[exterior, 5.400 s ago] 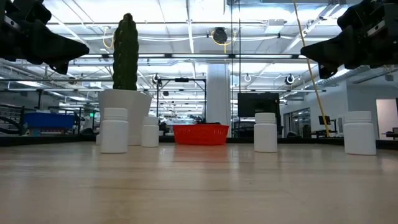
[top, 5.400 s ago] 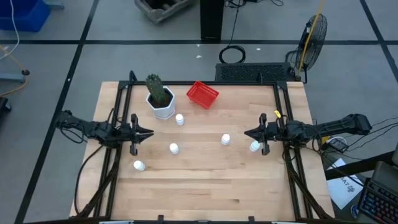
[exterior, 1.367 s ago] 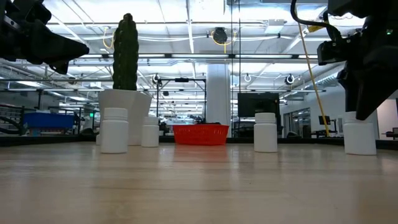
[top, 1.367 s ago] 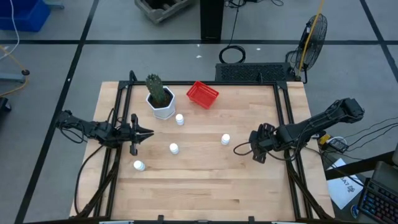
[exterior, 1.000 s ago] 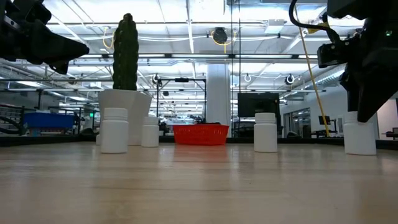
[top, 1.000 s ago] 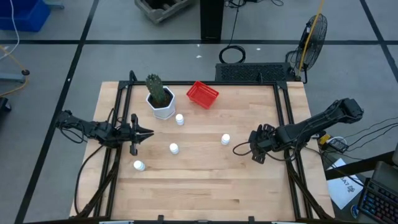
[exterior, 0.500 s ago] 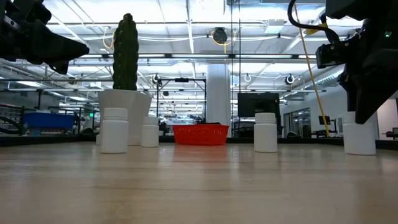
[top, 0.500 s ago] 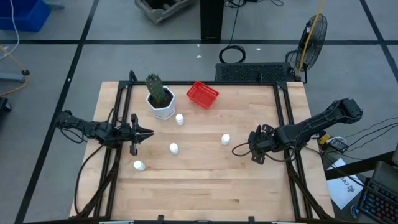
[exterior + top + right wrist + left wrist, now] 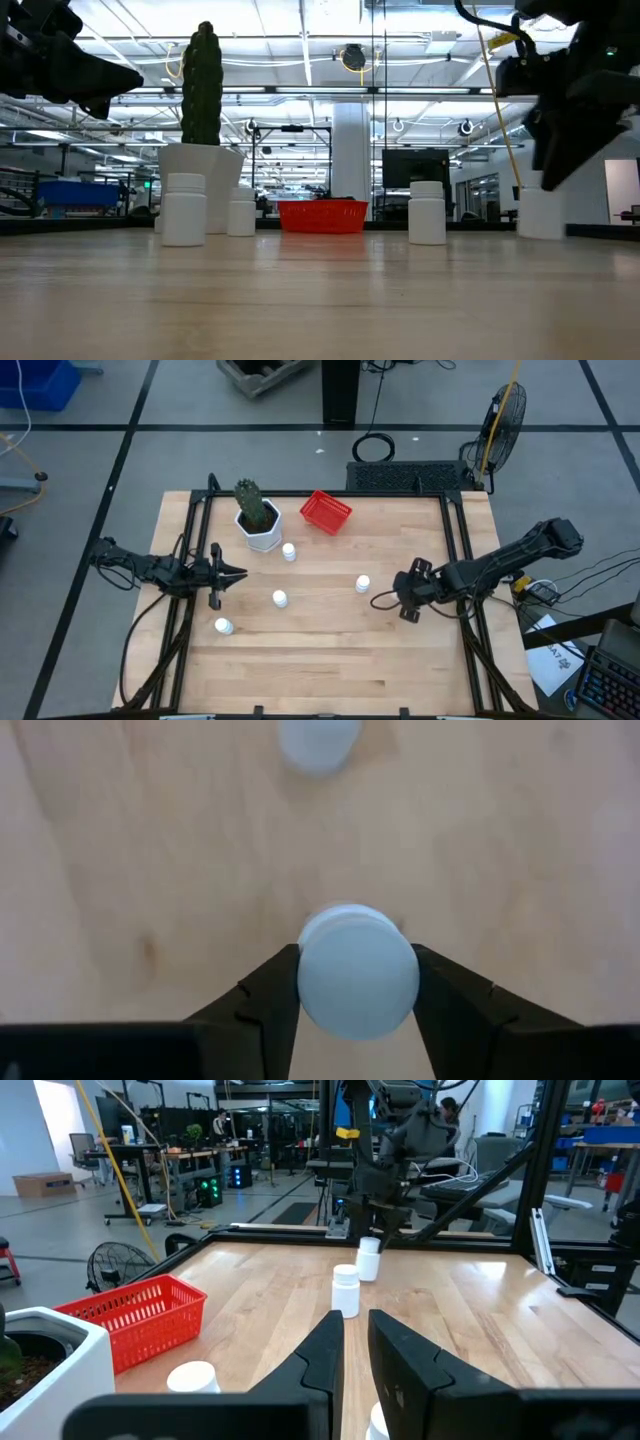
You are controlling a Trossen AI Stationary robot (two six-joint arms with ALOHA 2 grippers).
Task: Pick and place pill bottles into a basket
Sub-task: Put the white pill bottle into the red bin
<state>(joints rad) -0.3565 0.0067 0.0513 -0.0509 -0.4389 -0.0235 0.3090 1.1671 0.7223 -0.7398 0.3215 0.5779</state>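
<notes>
Fingers of the right gripper (image 9: 357, 982) are pinching a white pill bottle (image 9: 357, 970) by its cap, at about 3 o'clock on the wooden table (image 9: 330, 650). In the low view that pill bottle (image 9: 541, 212) is hanging under the gripper, apparently just clear of the wood. Another bottle (image 9: 363, 584) is standing just toward 9 o'clock of the grip. The red basket (image 9: 325, 512) is sitting at 12 o'clock beside the cactus pot (image 9: 262, 530). The left gripper (image 9: 236, 573) is waiting at 9 o'clock, fingers nearly together and holding nothing.
</notes>
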